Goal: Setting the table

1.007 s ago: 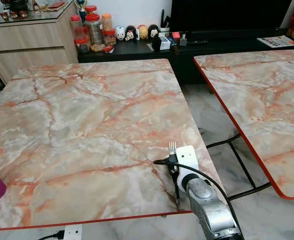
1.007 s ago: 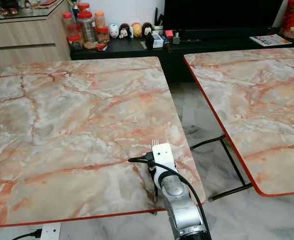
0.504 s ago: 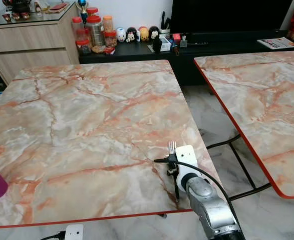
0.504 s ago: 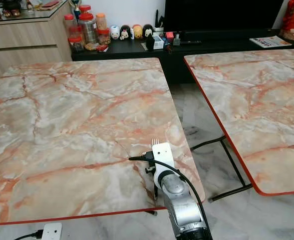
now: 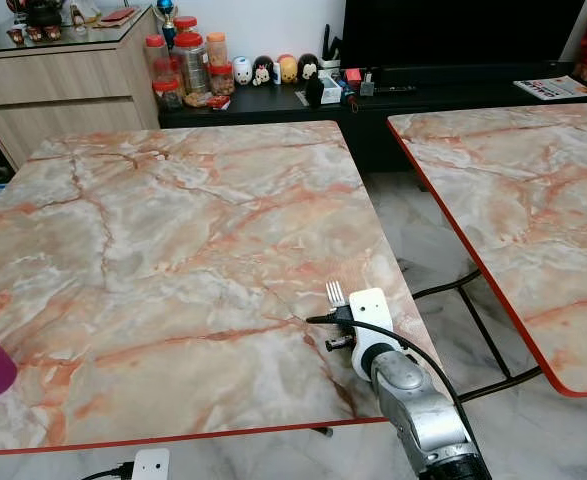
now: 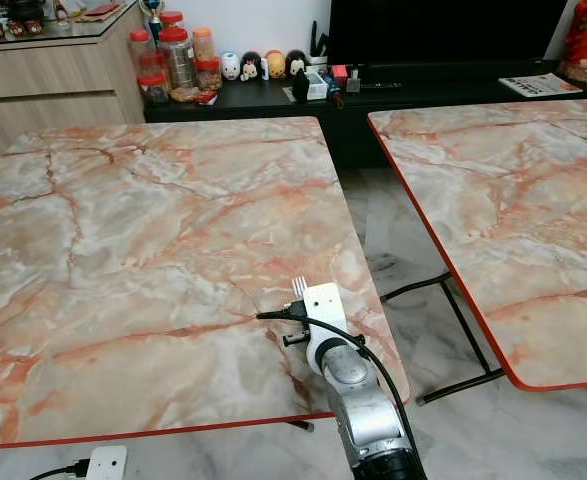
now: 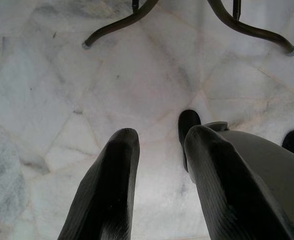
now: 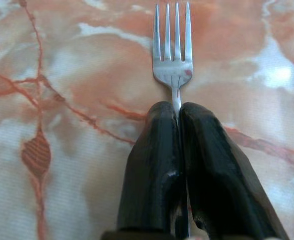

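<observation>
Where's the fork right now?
The fork is clamped in the right gripper, over the near right corner of the left marble table.

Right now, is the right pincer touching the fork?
Touching. In the right wrist view, the right pincer has both black fingers pressed shut against the fork at its neck, no gap showing.

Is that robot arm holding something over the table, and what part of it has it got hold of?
Yes. The right gripper is shut on a metal fork, pinching its handle just below the tines, above the marble table.
</observation>
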Controlling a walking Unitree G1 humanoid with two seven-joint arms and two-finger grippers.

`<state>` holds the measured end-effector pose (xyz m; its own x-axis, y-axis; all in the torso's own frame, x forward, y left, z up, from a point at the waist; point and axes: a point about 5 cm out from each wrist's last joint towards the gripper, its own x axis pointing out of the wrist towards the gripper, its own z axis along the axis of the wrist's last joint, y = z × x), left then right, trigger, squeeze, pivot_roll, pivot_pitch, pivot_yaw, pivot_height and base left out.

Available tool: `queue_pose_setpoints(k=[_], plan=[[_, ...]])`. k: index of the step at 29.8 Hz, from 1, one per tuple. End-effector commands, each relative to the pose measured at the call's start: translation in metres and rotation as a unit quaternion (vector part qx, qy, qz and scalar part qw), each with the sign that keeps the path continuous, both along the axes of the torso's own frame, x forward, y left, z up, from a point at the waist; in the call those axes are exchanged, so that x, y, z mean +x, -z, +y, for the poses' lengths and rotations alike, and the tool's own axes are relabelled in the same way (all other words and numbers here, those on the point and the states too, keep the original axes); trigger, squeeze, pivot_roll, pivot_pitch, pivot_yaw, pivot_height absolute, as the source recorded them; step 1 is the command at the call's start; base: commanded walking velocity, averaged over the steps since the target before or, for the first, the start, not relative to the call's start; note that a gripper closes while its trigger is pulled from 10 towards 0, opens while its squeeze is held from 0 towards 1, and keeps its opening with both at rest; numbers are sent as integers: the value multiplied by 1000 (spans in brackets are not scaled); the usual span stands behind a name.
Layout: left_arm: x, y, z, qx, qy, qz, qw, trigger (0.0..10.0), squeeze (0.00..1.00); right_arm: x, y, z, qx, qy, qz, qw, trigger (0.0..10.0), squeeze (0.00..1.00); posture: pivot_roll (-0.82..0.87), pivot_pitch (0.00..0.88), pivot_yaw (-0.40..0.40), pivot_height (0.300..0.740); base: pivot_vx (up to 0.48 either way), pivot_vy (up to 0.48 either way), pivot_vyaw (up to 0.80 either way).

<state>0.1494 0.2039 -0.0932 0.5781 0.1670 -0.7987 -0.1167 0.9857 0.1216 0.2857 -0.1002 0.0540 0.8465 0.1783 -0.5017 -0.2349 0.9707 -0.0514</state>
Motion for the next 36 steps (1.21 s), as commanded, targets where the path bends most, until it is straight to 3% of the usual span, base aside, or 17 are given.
queue_pose_setpoints(k=[1, 7, 10, 11, 12, 15, 17, 23, 36], plan=[[-4, 2, 0, -5, 3, 14, 1000, 10000, 0, 4, -2, -1, 4, 2, -5, 1000, 0, 0, -1, 0, 14, 740, 0, 0, 0], [-2, 2, -2, -6, 10, 14, 1000, 10000, 0, 7, -4, 0, 6, 1, -12, 1000, 0, 0, -3, 0, 12, 740, 0, 0, 0], [1, 1, -3, -6, 12, 7, 1000, 10000, 0, 13, -14, 5, 11, -13, -53, 998, 0, 0, -6, 0, 12, 740, 0, 0, 0], [5, -1, -4, -5, 12, 2, 1000, 10000, 0, 21, -35, 12, 24, -27, -125, 992, 10000, 0, -7, 0, 12, 740, 0, 0, 0], [5, -1, -4, -5, 12, 2, 1000, 10000, 0, 21, -35, 12, 24, -27, -125, 992, 10000, 0, -7, 0, 12, 740, 0, 0, 0], [8, -2, -4, -3, 11, 2, 1000, 10000, 0, 31, -68, 22, 61, -37, -217, 974, 10000, 0, -13, 0, 16, 740, 0, 0, 0], [8, -2, -4, -3, 11, 2, 1000, 10000, 0, 31, -68, 22, 61, -37, -217, 974, 10000, 0, -13, 0, 16, 740, 0, 0, 0], [12, -3, -5, 5, 10, -2, 1000, 10000, 0, 47, -96, 39, 69, -71, -286, 953, 10000, 0, -19, 0, 19, 740, 0, -124, 0], [10, -3, -1, 10, -3, 1, 1000, 10000, 0, 50, -95, 40, 84, -68, -306, 946, 10000, 0, -25, 0, 25, 740, 0, -480, 0]])
